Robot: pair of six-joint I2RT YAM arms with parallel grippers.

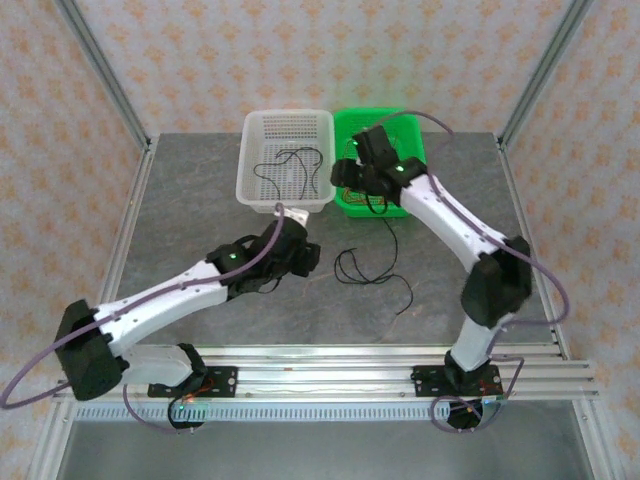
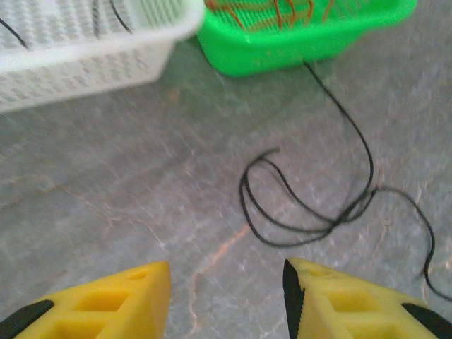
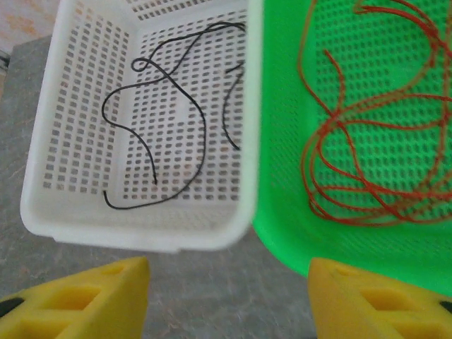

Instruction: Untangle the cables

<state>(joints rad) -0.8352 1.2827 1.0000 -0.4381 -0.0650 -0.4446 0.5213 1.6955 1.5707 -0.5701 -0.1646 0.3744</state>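
Observation:
A black cable (image 2: 304, 212) lies in loose loops on the grey table, one end running up to the green basket (image 2: 282, 53); from above, the black cable (image 1: 365, 268) sits mid-table. My left gripper (image 2: 226, 267) hovers open just short of the loops, nothing between its yellow fingers (image 2: 134, 296). Red cables (image 3: 367, 141) lie tangled in the green basket (image 3: 282, 176), and black cables (image 3: 169, 120) lie in the white basket (image 3: 141, 222). My right gripper (image 3: 229, 296) hangs open and empty near the gap between the two baskets' front rims. From above I see the left gripper (image 1: 303, 256) and the right gripper (image 1: 350, 178).
The white basket (image 1: 250, 160) and green basket (image 1: 418, 135) stand side by side at the back of the table. The right arm (image 1: 450, 215) reaches diagonally across the right half. A metal rail (image 1: 330, 380) runs along the near edge.

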